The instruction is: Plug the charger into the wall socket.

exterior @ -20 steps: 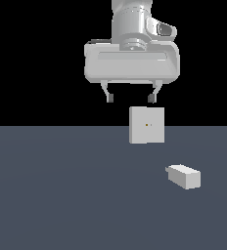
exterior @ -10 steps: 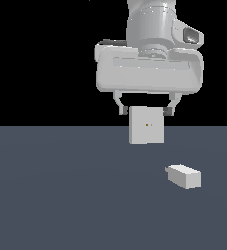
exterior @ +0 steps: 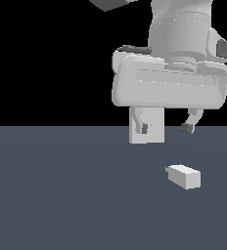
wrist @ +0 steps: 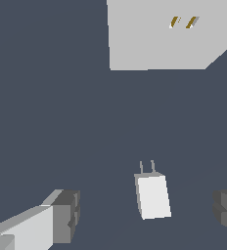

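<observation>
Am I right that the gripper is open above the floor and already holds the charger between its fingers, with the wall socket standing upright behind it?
Not quite: the gripper is open but empty. In the exterior view the charger lies on the floor, below the fingertips and apart from them; the wrist view shows the same. The wall socket does stand upright behind it.

charger (exterior: 184,176) on grey floor (exterior: 61,195)

Bare floor (exterior: 61,195) surrounds the charger (exterior: 184,176) (wall socket (exterior: 154,128) stands well apart).
</observation>
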